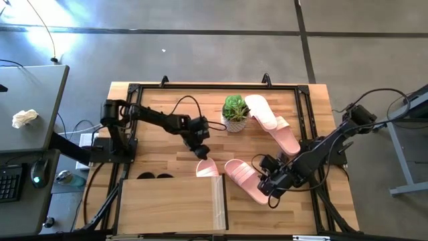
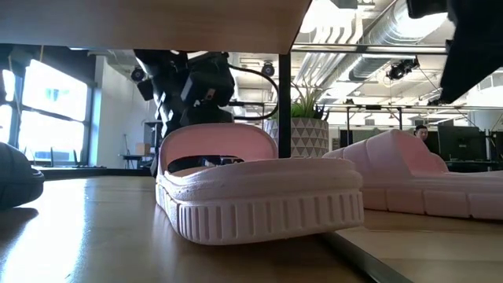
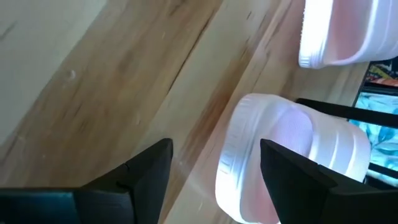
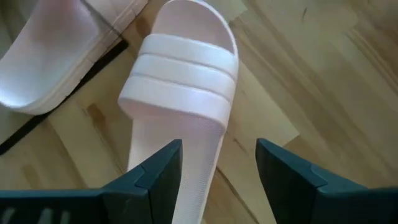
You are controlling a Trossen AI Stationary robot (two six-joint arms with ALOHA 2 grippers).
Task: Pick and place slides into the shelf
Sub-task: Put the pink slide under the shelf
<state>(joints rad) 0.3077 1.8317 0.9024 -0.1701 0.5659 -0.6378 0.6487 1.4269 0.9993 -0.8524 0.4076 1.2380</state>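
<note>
From above, the left gripper [image 1: 202, 151] hovers by a pink slide [image 1: 207, 168] half under the plywood shelf [image 1: 170, 203]. Low down, its ribbed sole [image 2: 259, 212] fills the foreground. Left wrist: fingers apart. Right wrist: right gripper [image 4: 219, 180] spread over a three-ribbed strap [image 4: 180, 78].

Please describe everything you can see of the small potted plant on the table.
The potted plant is small, with narrow, pointed green leaves rising from a white pot that carries a dark triangular line pattern, clear in the low view. It stands upright on the wooden table, towards the far side. A light pink slide lies close beside it; whether they touch cannot be told. Neither tool is near it.
</note>
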